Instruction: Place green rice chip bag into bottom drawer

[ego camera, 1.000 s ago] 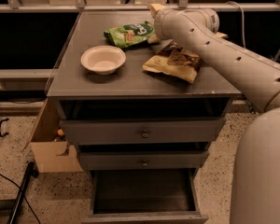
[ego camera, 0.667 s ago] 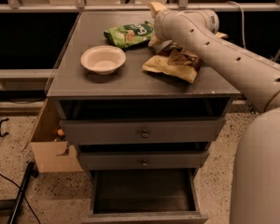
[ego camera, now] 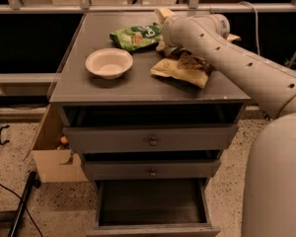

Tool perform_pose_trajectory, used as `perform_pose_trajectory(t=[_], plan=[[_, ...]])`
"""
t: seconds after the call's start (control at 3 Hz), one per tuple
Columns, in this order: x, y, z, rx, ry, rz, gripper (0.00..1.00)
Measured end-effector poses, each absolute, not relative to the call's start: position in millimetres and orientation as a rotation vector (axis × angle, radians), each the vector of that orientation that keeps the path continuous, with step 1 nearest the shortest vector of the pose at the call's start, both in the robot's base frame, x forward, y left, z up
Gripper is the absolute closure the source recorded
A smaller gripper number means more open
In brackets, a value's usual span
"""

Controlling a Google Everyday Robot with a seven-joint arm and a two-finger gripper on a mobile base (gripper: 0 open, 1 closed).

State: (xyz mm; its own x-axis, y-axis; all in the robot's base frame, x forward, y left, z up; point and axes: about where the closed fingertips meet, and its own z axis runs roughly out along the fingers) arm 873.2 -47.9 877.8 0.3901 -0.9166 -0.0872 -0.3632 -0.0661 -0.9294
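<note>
1. The green rice chip bag [ego camera: 135, 36] lies at the rear of the table [ego camera: 79, 85], behind a white bowl [ego camera: 109, 63].
2. The pincer [ego camera: 163, 16] sits at the bag's right end; whether it is apart or together cannot be told.
3. The bottom drawer [ego camera: 153, 204] stands pulled out.
4. A brown-and-yellow chip bag [ego camera: 180, 69] lies beneath the arm.

The gripper [ego camera: 163, 17] is at the upper middle of the frame, mostly hidden behind the thick end of the arm [ego camera: 227, 58]. The arm also covers the right end of the green rice chip bag [ego camera: 136, 35] and the top of the brown-and-yellow chip bag [ego camera: 180, 69]. The front of the bottom drawer [ego camera: 153, 201] is cut by the lower edge. The cabinet [ego camera: 148, 139] hides part of the cardboard box [ego camera: 49, 157] at the left, and the small orange thing [ego camera: 63, 140] in it is too small to name.
</note>
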Motion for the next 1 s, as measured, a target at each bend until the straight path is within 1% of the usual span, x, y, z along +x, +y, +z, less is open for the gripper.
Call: perform_pose_trajectory(t=[1.0], plan=[[887,-42,872,-1.611,1.120,-0.677,0.21]])
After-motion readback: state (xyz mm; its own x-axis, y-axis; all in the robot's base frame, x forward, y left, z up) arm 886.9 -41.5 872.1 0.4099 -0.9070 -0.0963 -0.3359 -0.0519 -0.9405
